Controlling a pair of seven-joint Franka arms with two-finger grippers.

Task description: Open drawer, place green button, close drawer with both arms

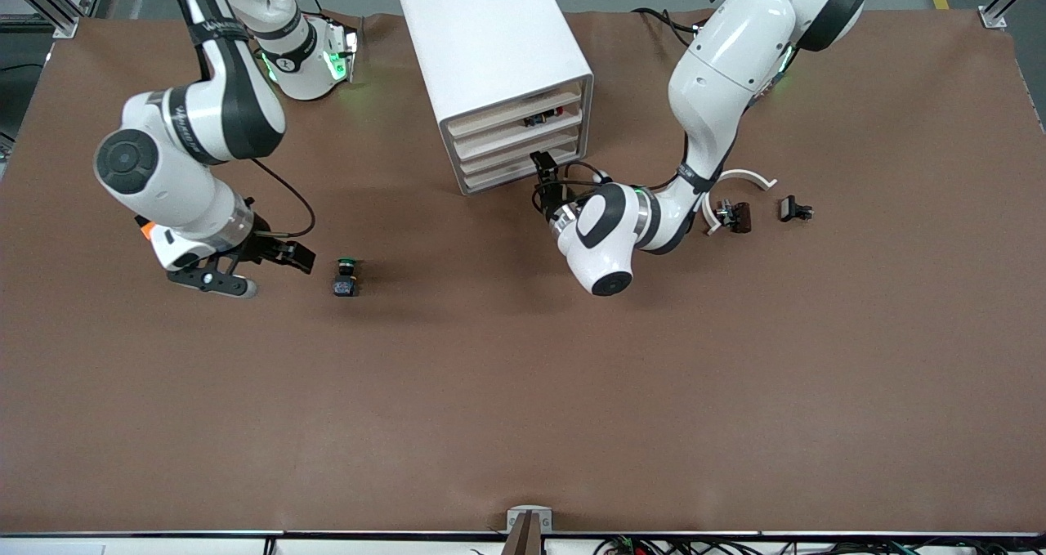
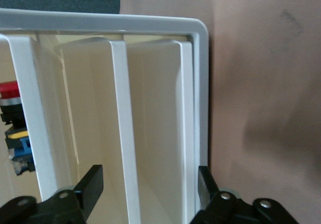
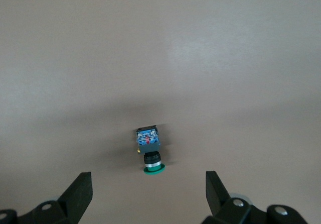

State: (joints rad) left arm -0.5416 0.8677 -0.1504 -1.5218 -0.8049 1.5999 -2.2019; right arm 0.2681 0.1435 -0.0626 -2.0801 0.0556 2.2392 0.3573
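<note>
Left gripper [image 2: 148, 194]: fingers [image 2: 90, 186] spread apart, one on each side of the drawer [image 2: 150, 118] front at the cabinet [image 1: 490, 40] end nearest the left arm; no firm grip is visible. In the front view this gripper [image 1: 546, 181] sits at the lower drawers, directly in front of the cabinet. Another drawer of the stack holds a red-capped part [image 2: 10, 96] above a blue and yellow block [image 2: 17, 148].

Right gripper [image 3: 149, 191]: fingers [image 3: 80, 191] wide open, holding nothing, poised over bare table [image 1: 523, 391] just beside the button [image 3: 149, 151]. The button [image 1: 346, 278] lies on its side on the brown mat, nearer the front camera than the cabinet and toward the right arm's end; nothing stands between it and the right gripper [image 1: 261, 269].

Toward the left arm's end lie a white curved strip [image 1: 748, 177], a small brown-black part [image 1: 734, 216] touching it, and a separate black part [image 1: 795, 208].
</note>
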